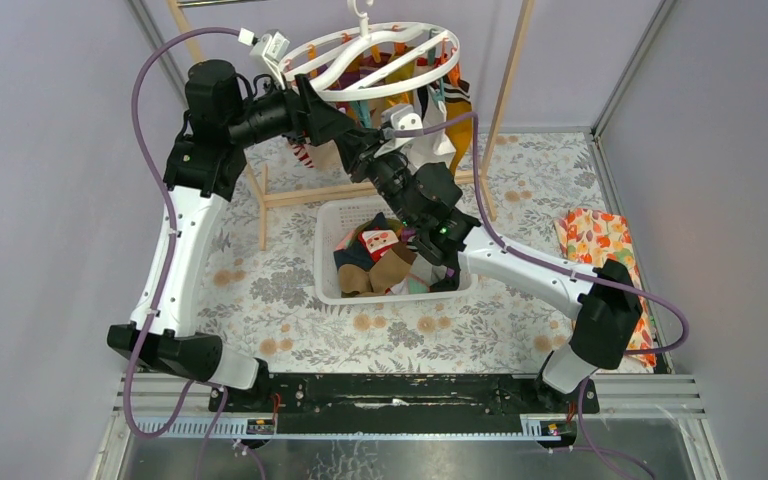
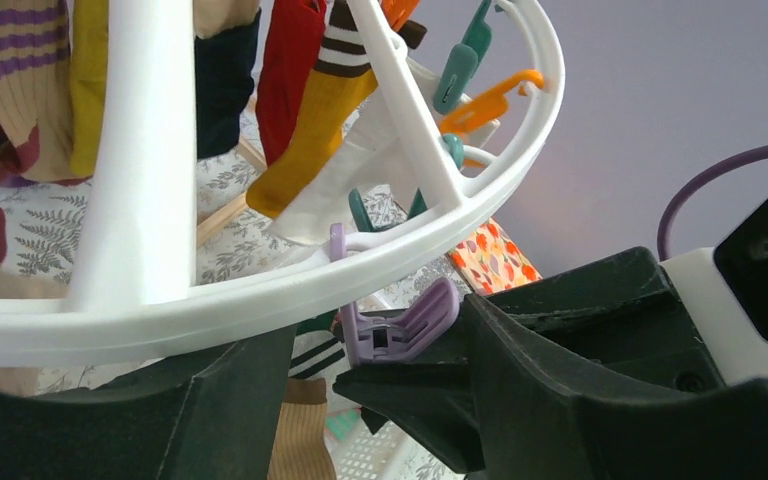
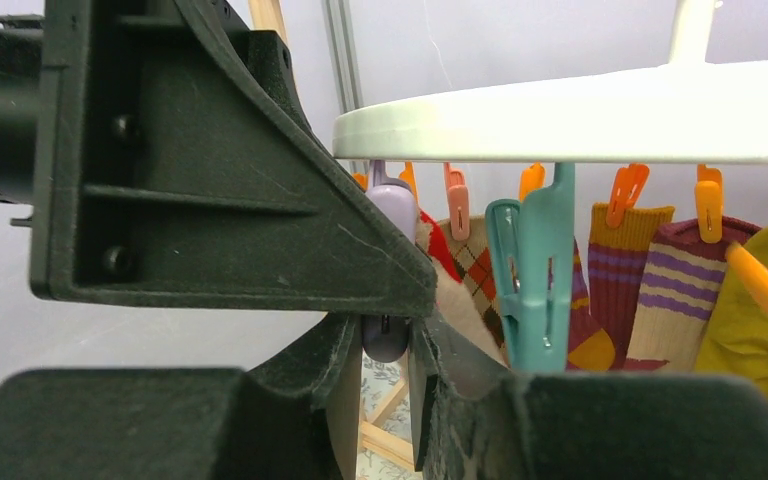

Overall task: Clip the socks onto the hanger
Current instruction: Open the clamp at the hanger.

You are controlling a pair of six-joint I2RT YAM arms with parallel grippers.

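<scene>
the left arm (image 1: 185, 240) climbs from its base, bends at the elbow and reaches across to the near rim of the hanger (image 2: 260, 305). the right arm (image 1: 530, 270) stretches up and leftward over the white basket (image 1: 325, 275) to meet it under the same rim. the left jaws stand well apart astride a lilac clip (image 2: 415, 318) that dangles below the ring; one finger (image 2: 560, 380) is against the clip's end and the other is clear of it. the right jaws are only narrowly parted, with the clip's lower tip at the gap, and i can't tell whether they pinch anything. the hanger hangs above the back of the tabletop (image 1: 260, 295), ring about level, hook up, its longer span running left to right seen from above. the clipped socks (image 3: 650, 270) hang straight down, cuffs up, from mostly orange clips (image 3: 710, 200). more socks lie heaped in the basket.
</scene>
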